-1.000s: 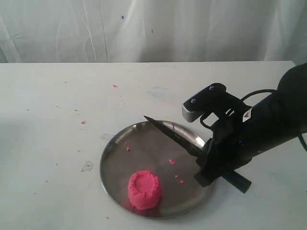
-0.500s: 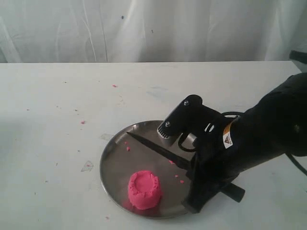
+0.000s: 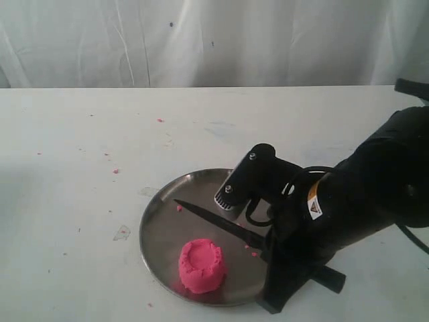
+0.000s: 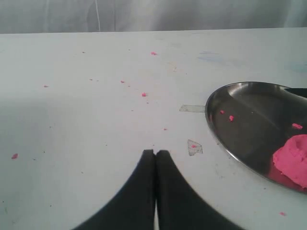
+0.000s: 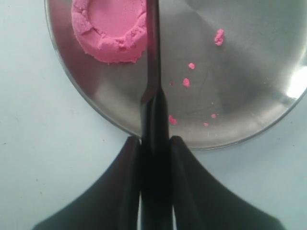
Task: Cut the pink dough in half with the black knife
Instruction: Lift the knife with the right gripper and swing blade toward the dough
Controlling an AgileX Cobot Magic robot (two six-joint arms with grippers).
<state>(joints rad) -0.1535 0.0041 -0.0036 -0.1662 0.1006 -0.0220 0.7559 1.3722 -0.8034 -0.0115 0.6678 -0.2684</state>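
Note:
One round lump of pink dough point(image 3: 200, 265) with a dimpled top lies at the front of the steel plate point(image 3: 161, 228). My right gripper point(image 5: 155, 140) is shut on the handle of the black knife point(image 3: 218, 221). The blade reaches out over the plate, its point up and left of the dough, not touching it. In the right wrist view the blade point(image 5: 152, 52) runs along the edge of the dough point(image 5: 106, 29). My left gripper point(image 4: 155, 152) is shut and empty above the bare table, left of the plate point(image 4: 240, 108).
Tiny pink crumbs point(image 3: 253, 253) lie on the plate and on the white table point(image 3: 80, 168). A small bit of clear tape point(image 3: 122, 233) lies left of the plate. A white curtain hangs behind the table.
My right arm has moved left and toward the front with the knife, so the blade's point has come further over the plate, closer to the dough. The dough has not moved.

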